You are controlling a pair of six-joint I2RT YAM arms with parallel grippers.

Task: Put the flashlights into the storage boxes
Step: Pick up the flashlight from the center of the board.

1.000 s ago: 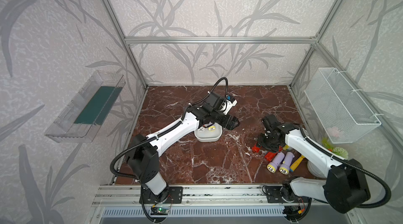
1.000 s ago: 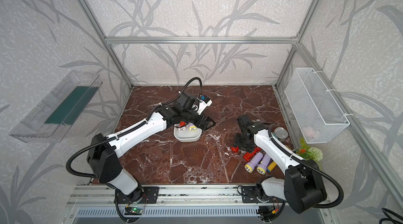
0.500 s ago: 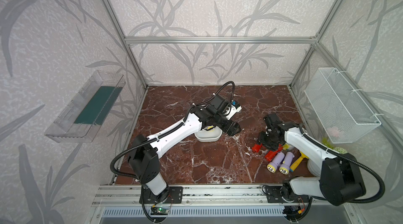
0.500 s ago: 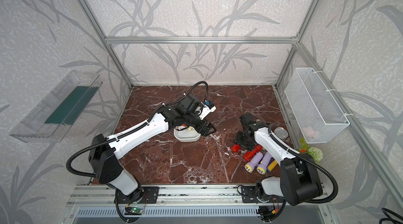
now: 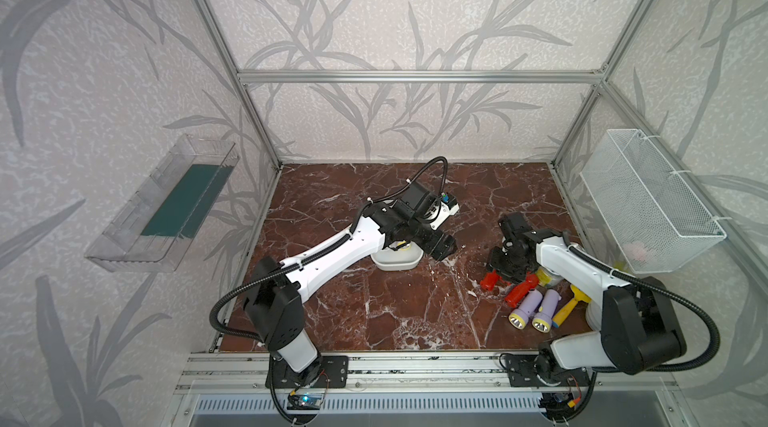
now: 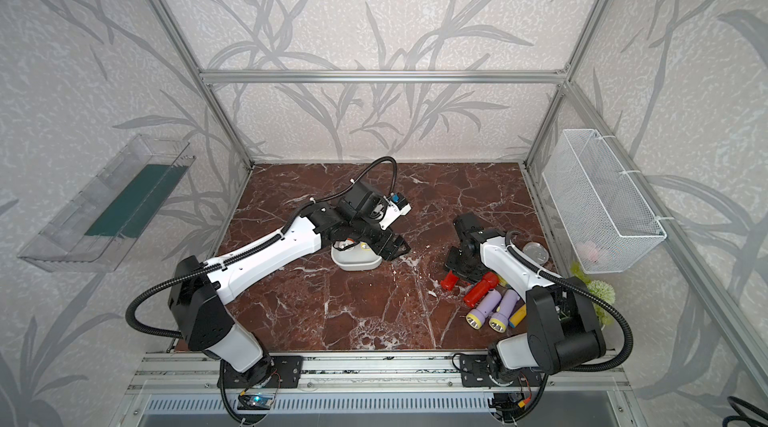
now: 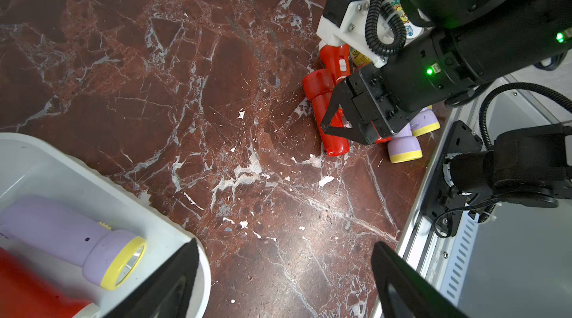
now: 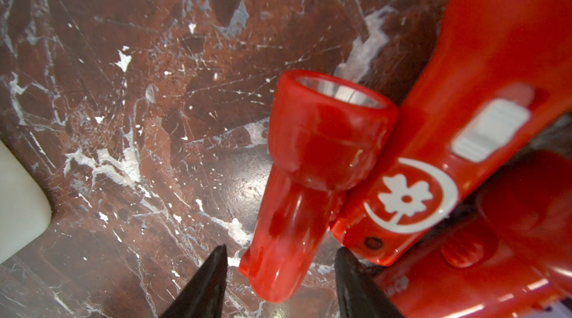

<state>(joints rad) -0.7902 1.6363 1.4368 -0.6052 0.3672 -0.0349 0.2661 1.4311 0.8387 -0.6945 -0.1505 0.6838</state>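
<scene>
Straddling glossy flared flashlight (image 8: 318, 146): right gripper (image 8: 280, 249), seemingly loose.

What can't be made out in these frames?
- White tray contents: left arm covers most of it in both top views; left wrist view shows one lavender flashlight, plus a blurred red flashlight cut off by the edge.
- Pink item in wire basket: too small, behind mesh, top views.
- Right gripper around small red flashlight: contact unclear in right wrist view; fingers cut off by the edge.
</scene>
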